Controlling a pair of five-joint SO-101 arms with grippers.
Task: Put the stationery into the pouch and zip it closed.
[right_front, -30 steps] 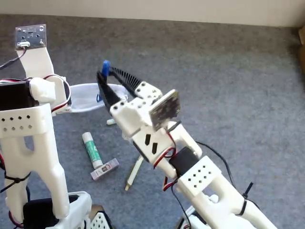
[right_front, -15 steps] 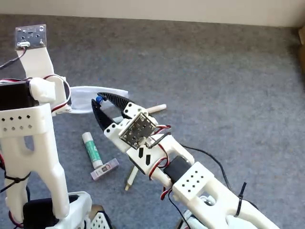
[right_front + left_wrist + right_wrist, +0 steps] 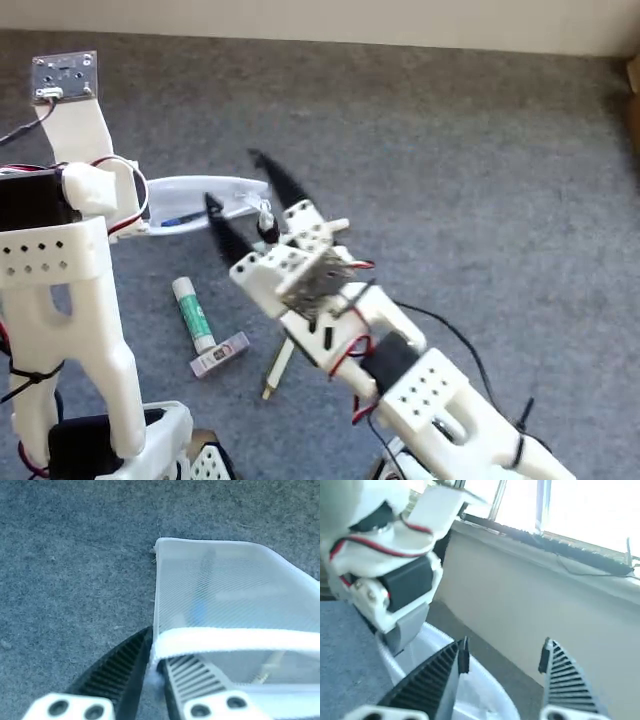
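Observation:
The white mesh pouch [image 3: 205, 192] hangs open above the grey carpet, and my left gripper [image 3: 156, 650] is shut on its rim [image 3: 235, 639]. A blue pen [image 3: 180, 218] lies inside the pouch [image 3: 225, 585], showing as a blue streak [image 3: 200, 612] through the mesh. My right gripper [image 3: 230, 177] hovers over the pouch mouth, open and holding nothing; its black fingers [image 3: 437, 677] point up past the left arm [image 3: 395, 580]. A green glue stick [image 3: 190, 312], a small purple eraser [image 3: 220, 355] and a wooden pencil [image 3: 280, 365] lie on the carpet near the arms.
A pale stick-like item [image 3: 335, 227] pokes out from behind the right arm. The left arm's white body [image 3: 70, 300] stands at the left edge. Open carpet [image 3: 470, 170] stretches to the right and back, bounded by a pale wall [image 3: 350, 20].
The right gripper carried the blue pen down to the pouch mouth, let it go inside, then opened wide and tilted upward. The left arm kept still.

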